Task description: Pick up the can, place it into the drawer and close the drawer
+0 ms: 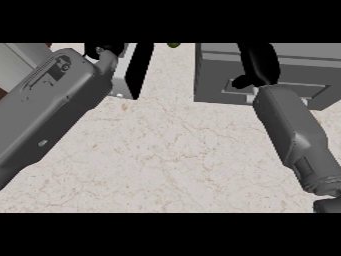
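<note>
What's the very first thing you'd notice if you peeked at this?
Two big grey forearms cross the pale marble counter, one on each side. At upper right, the right robot hand lies black over a grey drawer unit. The left robot hand shows only a little, at the top left.

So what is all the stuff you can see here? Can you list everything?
Counter: one, pale marbled stone, fills the middle and bottom.
Drawer unit: one, grey, top right, on the counter.
Grey box: one, top left, with a dark opening beside it.
Small green thing: one, at the top edge, too cut off to name.
Can: none that I can see.
Forearms: two, grey, coming in from the bottom corners.
Left hand: black, top left, mostly hidden.
Right hand: black, over the drawer unit, fingers curled.
</note>
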